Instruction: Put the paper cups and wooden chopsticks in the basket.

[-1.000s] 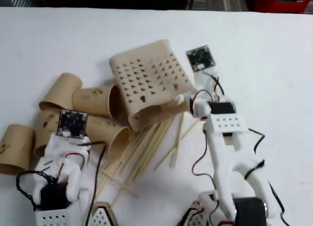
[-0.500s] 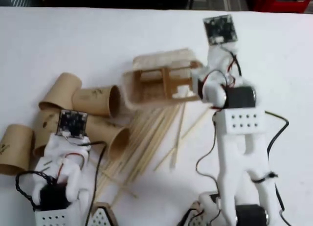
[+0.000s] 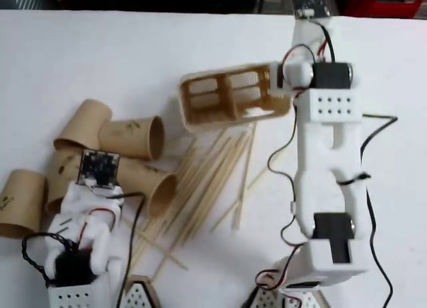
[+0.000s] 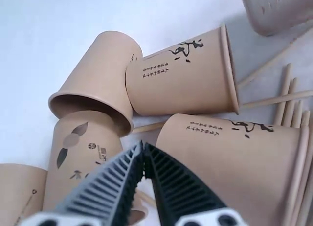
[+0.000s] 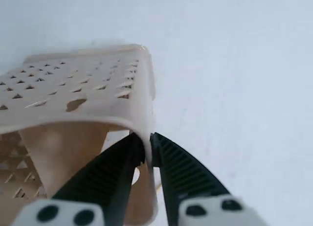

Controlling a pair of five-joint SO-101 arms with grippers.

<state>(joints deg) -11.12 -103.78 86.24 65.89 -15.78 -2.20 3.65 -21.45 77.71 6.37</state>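
The beige perforated basket (image 3: 230,98) hangs tilted above the table, its open side facing the camera in the high view. My right gripper (image 5: 145,150) is shut on the basket's rim (image 5: 144,106). Several wooden chopsticks (image 3: 207,185) lie fanned on the table below the basket. Several brown paper cups (image 3: 130,138) lie on their sides at the left. My left gripper (image 4: 143,163) is shut and empty, just above the cups (image 4: 183,81).
The white table (image 3: 100,55) has free room along the far side and at the right. The right arm's white body (image 3: 327,161) stretches from the near edge up to the basket.
The right arm has lifted the basket off the chopsticks and carried it away from the near edge, turning it from bottom-up to open side showing. The left arm has not moved.
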